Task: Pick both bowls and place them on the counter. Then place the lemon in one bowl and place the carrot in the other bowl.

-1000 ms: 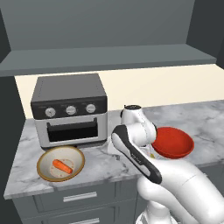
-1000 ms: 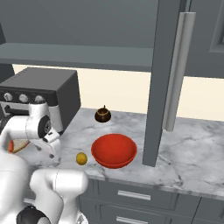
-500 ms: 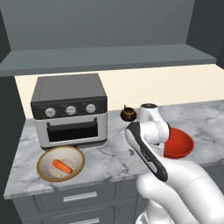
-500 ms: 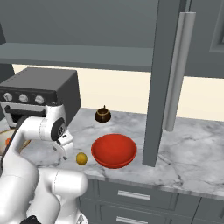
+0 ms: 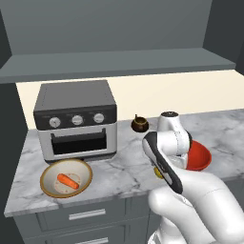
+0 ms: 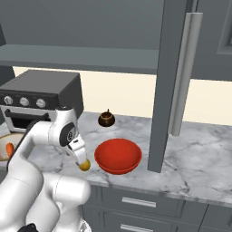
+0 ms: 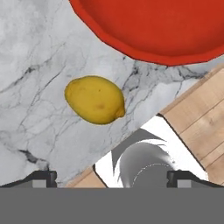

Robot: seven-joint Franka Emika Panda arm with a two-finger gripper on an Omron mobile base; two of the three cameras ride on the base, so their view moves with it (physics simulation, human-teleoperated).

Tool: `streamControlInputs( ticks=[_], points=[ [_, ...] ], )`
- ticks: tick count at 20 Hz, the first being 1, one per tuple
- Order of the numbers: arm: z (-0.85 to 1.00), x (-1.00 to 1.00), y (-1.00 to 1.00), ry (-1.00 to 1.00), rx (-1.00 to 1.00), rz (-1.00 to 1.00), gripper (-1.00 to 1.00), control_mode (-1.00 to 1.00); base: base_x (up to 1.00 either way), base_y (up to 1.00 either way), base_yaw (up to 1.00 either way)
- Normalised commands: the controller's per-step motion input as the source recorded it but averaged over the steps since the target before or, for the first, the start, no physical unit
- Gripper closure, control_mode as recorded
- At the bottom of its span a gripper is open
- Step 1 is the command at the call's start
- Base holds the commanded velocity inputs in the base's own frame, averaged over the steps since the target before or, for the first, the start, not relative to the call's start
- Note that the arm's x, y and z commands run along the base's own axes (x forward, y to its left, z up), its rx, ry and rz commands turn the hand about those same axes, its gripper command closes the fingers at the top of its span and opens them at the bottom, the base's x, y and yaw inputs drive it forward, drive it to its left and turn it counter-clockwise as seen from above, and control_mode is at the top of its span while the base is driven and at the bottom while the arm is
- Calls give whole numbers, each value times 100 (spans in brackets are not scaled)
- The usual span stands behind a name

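Observation:
The red bowl (image 6: 118,155) stands on the marble counter (image 6: 199,158), and it also fills the top of the hand view (image 7: 153,26). The yellow lemon (image 7: 95,99) lies on the counter just beside it, near the front edge (image 6: 84,166). My gripper (image 6: 80,155) hangs open directly over the lemon, pointing down, with nothing between its fingertips (image 7: 41,177). At the counter's left end sits the cream bowl with the tan rim (image 5: 66,178), and the orange carrot (image 5: 68,181) lies inside it.
A grey toaster oven (image 5: 75,124) stands at the back left. A small dark knobbed pot (image 5: 139,124) sits behind the red bowl. A tall grey cabinet panel with a long handle (image 6: 181,77) rises right of the red bowl. The floor shows past the counter's edge (image 7: 201,113).
My arm has swung to the right, from beside the toaster oven to above the lemon next to the red bowl. The gripper has stayed open.

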Motion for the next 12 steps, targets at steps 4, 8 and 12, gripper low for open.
streamControlInputs(
  ticks=[4,8,12],
  points=[
    [-3,1,-29,0,-2,-1,-100,-100,0,0,0],
    [-21,0,-8,0,0,-4,-100,-100,0,0,0],
    [-22,10,-3,0,-1,-2,-100,-100,0,0,0]
  ],
)
